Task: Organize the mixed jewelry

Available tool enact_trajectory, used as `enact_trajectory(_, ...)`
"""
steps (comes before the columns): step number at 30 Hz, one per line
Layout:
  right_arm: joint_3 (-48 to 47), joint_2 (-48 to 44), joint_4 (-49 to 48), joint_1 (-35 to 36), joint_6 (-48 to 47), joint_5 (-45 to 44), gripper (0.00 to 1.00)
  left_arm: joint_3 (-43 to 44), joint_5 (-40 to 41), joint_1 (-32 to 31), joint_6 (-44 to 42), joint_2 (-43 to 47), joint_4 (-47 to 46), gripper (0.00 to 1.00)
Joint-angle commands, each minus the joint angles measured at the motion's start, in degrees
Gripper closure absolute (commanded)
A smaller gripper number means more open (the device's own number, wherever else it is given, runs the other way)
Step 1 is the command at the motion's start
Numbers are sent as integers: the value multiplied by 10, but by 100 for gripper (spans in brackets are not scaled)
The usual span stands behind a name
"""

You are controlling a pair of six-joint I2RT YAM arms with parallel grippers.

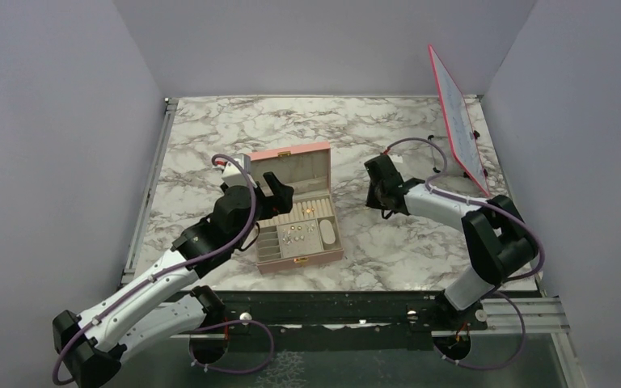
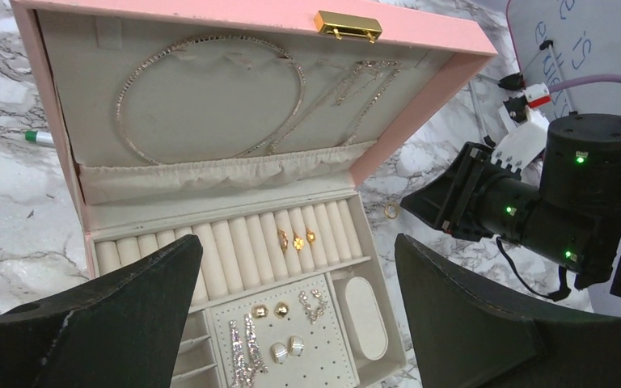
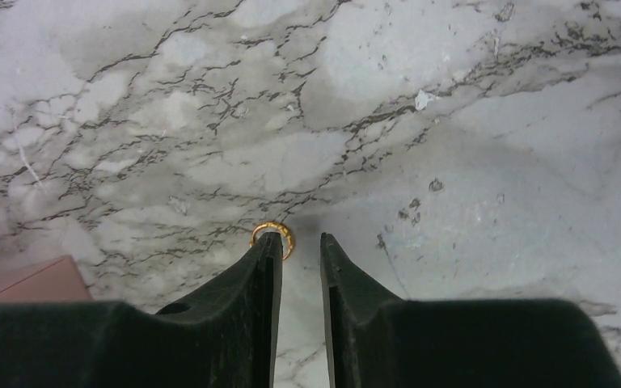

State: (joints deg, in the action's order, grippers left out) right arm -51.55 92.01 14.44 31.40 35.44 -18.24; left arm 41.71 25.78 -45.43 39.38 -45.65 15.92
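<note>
The table point(image 1: 420, 137) is white and grey marble, with pale purple walls around it. A pink jewelry box point(image 1: 287, 152) sits open in the middle. My left gripper point(image 2: 299, 241) hangs above the box with its jaws wide apart, holding nothing. Inside the box, 3 small gold pieces point(image 2: 295, 239) sit in the soft rolls, and earrings point(image 2: 279, 310) sit on the pad below them. 1 gold ring point(image 3: 273, 234) lies on the bare table just beside the box. My right gripper point(image 3: 299, 237) points down at it. Its jaws have a thin gap with nothing in it, and the ring touches the tip of 1 finger.
</note>
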Motion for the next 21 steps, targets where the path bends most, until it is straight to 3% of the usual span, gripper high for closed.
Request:
enact_trajectory(1,-3,19,-50,-11,-86,42,72,21,-20,1,5,-8,-14,10)
enact_trajectory(10,-21,53,-50,-28,-128,101,75,23,-24,2,4,-19,-21,10)
enact_trajectory(21,-36,78,-25,-34,-128,108,95,20,-27,2,4,-12,-21,10)
